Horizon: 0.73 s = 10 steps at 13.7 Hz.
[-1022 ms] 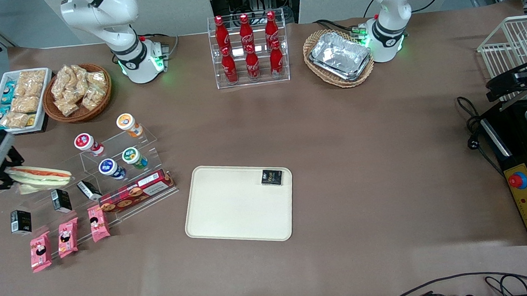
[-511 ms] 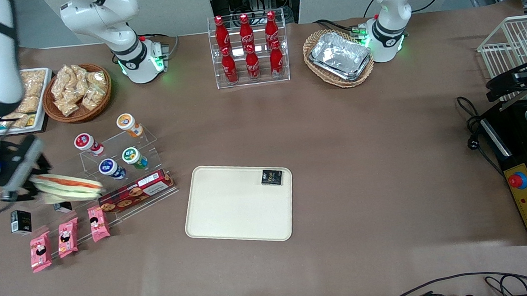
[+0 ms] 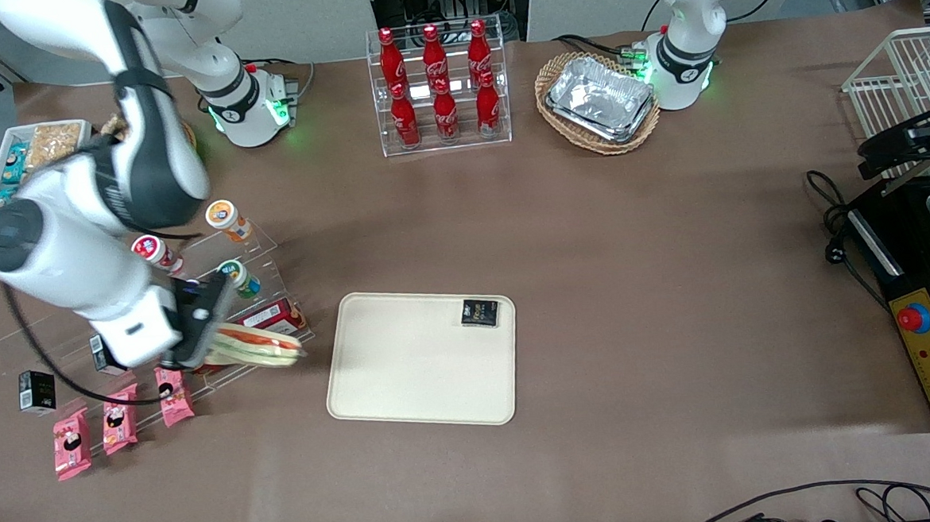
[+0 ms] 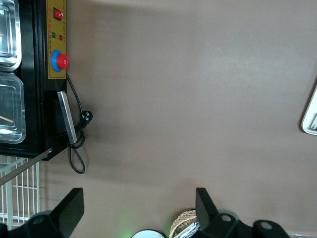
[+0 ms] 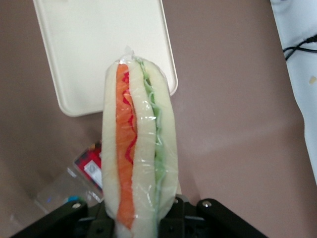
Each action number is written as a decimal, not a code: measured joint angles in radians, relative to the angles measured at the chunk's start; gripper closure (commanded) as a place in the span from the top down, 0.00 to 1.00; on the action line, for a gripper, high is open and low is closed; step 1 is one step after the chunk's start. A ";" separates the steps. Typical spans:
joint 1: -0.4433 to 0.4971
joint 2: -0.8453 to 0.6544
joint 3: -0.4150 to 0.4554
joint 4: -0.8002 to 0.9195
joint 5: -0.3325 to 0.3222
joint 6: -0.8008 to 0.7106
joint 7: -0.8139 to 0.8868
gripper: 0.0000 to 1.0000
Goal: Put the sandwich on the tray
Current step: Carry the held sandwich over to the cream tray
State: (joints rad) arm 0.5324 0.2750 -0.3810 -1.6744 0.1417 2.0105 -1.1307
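Observation:
The sandwich (image 3: 259, 348) (image 5: 138, 144), a wrapped wedge of pale bread with red and green filling stripes, hangs in the air over the clear display stand. My right gripper (image 3: 213, 338) (image 5: 140, 218) is shut on its wide end, and its tip points toward the cream tray (image 3: 407, 375) (image 5: 94, 44). The tray lies flat on the brown table a short way from the sandwich tip, toward the parked arm's end. A small black packet (image 3: 480, 313) rests in one tray corner.
A clear acrylic stand (image 3: 257, 240) holds yogurt cups (image 3: 226, 217) and a red biscuit box (image 3: 273, 315) under the arm. Pink snack packets (image 3: 71, 442) lie nearer the front camera. A cola bottle rack (image 3: 438, 87) and a basket of foil trays (image 3: 598, 101) stand farther away.
The right arm has swung from the table's end toward the tray, carrying the sandwich over the display stand. The sandwich tip is now close to the tray's edge.

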 measured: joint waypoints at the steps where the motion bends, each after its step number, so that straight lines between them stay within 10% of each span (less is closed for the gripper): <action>1: 0.027 0.028 0.000 0.009 0.000 0.016 0.044 0.06; 10: 0.162 0.245 0.066 0.026 0.028 0.264 0.277 0.06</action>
State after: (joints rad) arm 0.6946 0.5201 -0.3149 -1.6482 0.1693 2.2747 -0.8533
